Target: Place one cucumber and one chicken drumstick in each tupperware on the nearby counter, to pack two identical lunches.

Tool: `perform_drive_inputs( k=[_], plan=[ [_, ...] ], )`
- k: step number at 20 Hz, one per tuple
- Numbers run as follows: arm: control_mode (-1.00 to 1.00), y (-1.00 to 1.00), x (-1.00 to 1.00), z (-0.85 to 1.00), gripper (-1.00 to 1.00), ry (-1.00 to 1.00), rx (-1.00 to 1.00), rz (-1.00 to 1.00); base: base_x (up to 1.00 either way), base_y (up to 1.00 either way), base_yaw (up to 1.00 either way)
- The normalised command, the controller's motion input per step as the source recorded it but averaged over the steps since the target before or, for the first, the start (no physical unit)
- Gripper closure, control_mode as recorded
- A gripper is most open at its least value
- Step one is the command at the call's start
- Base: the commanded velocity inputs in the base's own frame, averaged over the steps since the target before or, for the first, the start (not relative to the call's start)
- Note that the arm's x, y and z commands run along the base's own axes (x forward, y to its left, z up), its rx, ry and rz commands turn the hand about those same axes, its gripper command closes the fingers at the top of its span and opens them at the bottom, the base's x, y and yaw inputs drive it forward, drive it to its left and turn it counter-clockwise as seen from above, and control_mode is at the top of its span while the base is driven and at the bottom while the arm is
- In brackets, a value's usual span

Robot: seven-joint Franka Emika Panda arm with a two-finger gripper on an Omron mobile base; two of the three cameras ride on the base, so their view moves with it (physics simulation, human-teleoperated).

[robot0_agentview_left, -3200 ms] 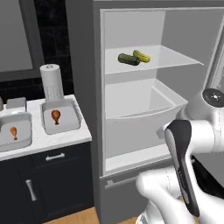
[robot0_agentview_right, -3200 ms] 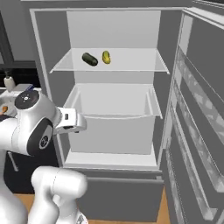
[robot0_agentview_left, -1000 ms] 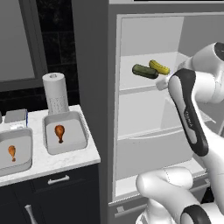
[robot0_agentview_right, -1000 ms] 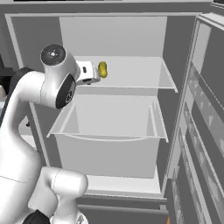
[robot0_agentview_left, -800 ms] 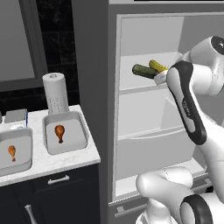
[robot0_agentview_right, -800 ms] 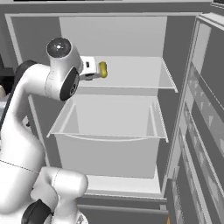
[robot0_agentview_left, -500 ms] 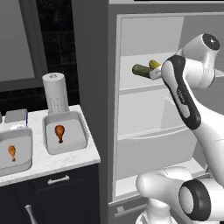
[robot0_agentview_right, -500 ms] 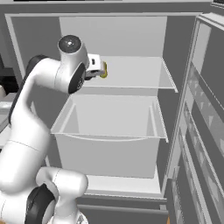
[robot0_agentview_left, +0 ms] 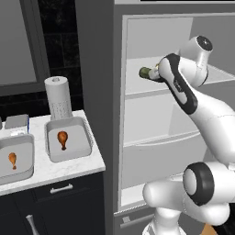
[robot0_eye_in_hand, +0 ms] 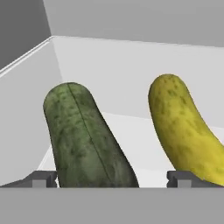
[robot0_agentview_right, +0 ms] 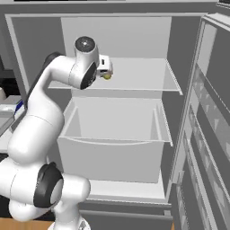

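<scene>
My hand (robot0_eye_in_hand: 111, 179) is up at the fridge's upper shelf (robot0_agentview_right: 134, 81), jaws spread wide, and nothing is gripped. In the hand view the dark green cucumber (robot0_eye_in_hand: 85, 140) lies between my two fingertips (robot0_eye_in_hand: 43, 178), running away from me along the shelf floor, its rounded far end pointing at the back wall. The yellow-green cucumber (robot0_eye_in_hand: 186, 127) lies just beside it, on the right of that view, and its near end sits over my other fingertip; whether that tip touches it I cannot tell from this angle. The two cucumbers lie close together, side by side but with a gap of white shelf between them.

From the left base view my arm reaches into the open fridge (robot0_agentview_left: 137, 46) and the dark green cucumber (robot0_agentview_left: 146, 72) pokes out past my wrist at the shelf's left part. From the right base view only a bit of the yellow-green cucumber (robot0_agentview_right: 107, 76) shows beneath my hand (robot0_agentview_right: 106, 68). Below the shelf sits a big pale drawer (robot0_agentview_right: 112, 148).

Off to the left, on the white counter (robot0_agentview_left: 59, 167), the two grey tupperware containers stand side by side. The nearer tupperware (robot0_agentview_left: 69, 153) holds one chicken drumstick (robot0_agentview_left: 62, 139); the other tupperware (robot0_agentview_left: 18, 170), at the edge of the left base view, holds a second drumstick (robot0_agentview_left: 13, 160). A paper towel roll (robot0_agentview_left: 58, 97) stands upright behind the nearer one.
</scene>
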Motion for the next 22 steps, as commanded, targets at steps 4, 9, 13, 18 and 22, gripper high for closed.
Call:
perform_drive_inputs(
  k=[4,9,13,18,22],
  plan=[
    [-1.0,0.03,0.37,-0.22,-1.0,0.01,0.0,0.0,0.0,0.0,0.0],
    [-1.0,0.03,0.0,-0.3,-1.0,0.0,-0.01,0.0,0.0,0.0,0.0],
    [-1.0,0.18,0.0,-0.56,1.0,0.0,-0.06,0.0,0.0,0.0,0.0],
    [-1.0,0.09,0.06,-0.28,1.0,0.0,-0.03,0.0,0.0,0.0,0.0],
    [-1.0,0.0,-0.16,-0.23,1.0,-0.04,0.0,0.0,0.0,0.0,0.0]
  ],
)
